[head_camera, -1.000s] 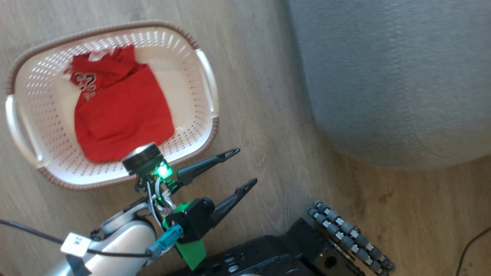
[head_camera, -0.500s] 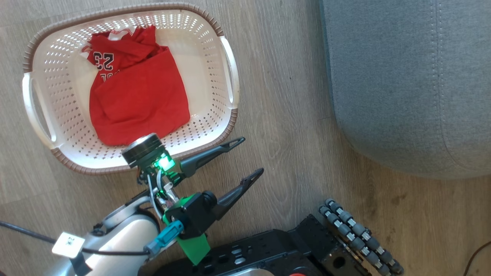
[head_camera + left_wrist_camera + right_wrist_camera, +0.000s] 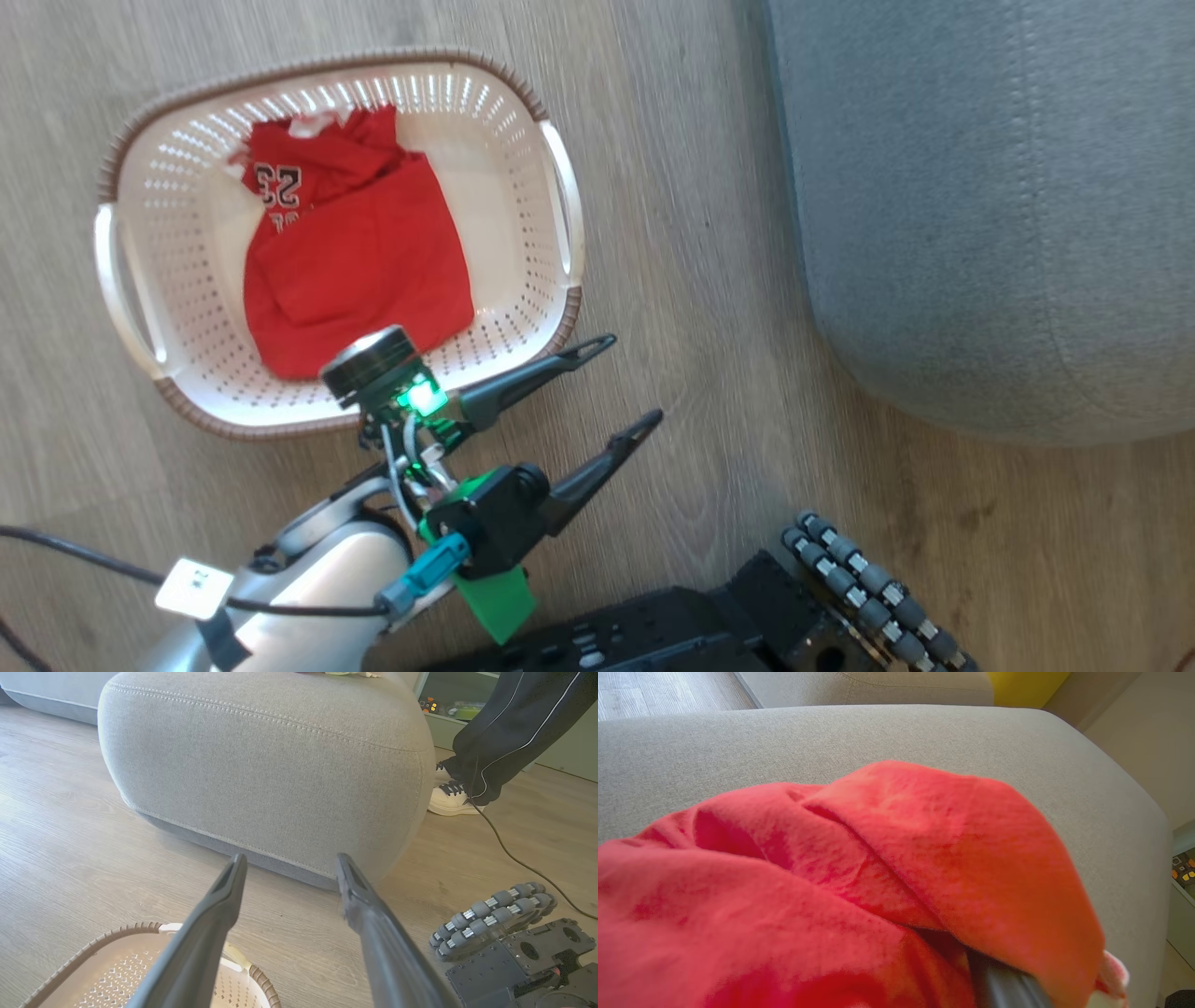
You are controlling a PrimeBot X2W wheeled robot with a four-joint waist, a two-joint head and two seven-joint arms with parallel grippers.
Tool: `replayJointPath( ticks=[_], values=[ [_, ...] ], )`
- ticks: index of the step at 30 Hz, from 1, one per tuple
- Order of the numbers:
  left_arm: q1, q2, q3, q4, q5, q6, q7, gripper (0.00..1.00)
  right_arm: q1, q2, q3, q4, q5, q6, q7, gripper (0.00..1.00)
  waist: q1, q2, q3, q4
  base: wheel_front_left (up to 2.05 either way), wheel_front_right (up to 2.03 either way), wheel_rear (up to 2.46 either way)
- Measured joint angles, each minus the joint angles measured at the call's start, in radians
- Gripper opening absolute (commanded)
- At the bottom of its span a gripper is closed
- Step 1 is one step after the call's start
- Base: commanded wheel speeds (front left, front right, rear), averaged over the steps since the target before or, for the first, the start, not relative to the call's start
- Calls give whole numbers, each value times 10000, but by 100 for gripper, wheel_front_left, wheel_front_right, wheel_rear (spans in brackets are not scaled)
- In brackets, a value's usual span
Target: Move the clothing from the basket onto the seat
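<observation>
Clothing draped over the right fingers, one dark stub showing, their spread unclear, seat cut off at top and right, person cropped above the legs, basket cut by the bottom edge

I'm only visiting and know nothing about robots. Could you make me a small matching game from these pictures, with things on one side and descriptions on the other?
Things:
1. basket
2. numbered shirt
3. left gripper
4. seat

Descriptions:
A. grey, with a stitched seam
B. red, crumpled inside the basket
C. dark fingers spread, nothing between them
D. cream, full of holes, brown rim

Pairs: 1-D, 2-B, 3-C, 4-A
</observation>
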Motion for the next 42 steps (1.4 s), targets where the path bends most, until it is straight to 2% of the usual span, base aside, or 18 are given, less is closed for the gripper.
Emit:
replayJointPath(
  ticks=[8,12,16,18,21,25,29,33,37,39,42],
  values=[
    [68,-683,-178,236,-63,0,0,100,271,-58,359,380,-290,0,892,100,0,0,-1171,24,0,0,0],
    [223,-1187,127,290,-293,-2,-2,100,724,-186,1012,508,-644,0,1810,100,-1,1,-1867,15,0,0,0],
    [527,-1549,374,414,-378,-2,0,100,781,-50,1753,583,-639,0,2395,100,-1,1,-2580,-41,0,0,0],
    [599,-1741,412,437,-378,-2,0,100,780,19,2113,594,-616,0,2420,100,-1,1,-2937,-68,0,0,0],
    [802,-2196,669,518,-378,-4,0,100,774,65,2748,604,-159,0,1866,100,-1,1,-3660,-67,0,0,0],
    [1224,-2508,932,637,-378,-6,0,100,774,125,3643,604,366,0,1275,100,-1,1,-4388,9,0,0,0],
    [1725,-2807,1622,679,-464,-6,0,100,847,401,4579,612,1131,0,752,100,-1,1,-5092,176,0,0,0],
    [2082,-2999,2372,681,-525,-6,0,100,1049,562,5657,610,2015,0,-380,100,-1,1,-5733,442,0,0,0],
    [2515,-3237,3287,719,-525,75,0,100,1387,1281,7095,510,3344,0,-1145,100,-1,1,-6289,754,0,0,0],
    [2731,-3344,3749,878,-523,332,0,100,1838,1659,8017,-303,4125,0,-1175,100,-1,1,-6551,912,0,0,0],
    [3022,-3455,4282,1106,-508,656,0,100,3173,1676,9559,-2878,6017,0,-1197,100,-1,1,-6916,1129,0,0,0]
  ],
)
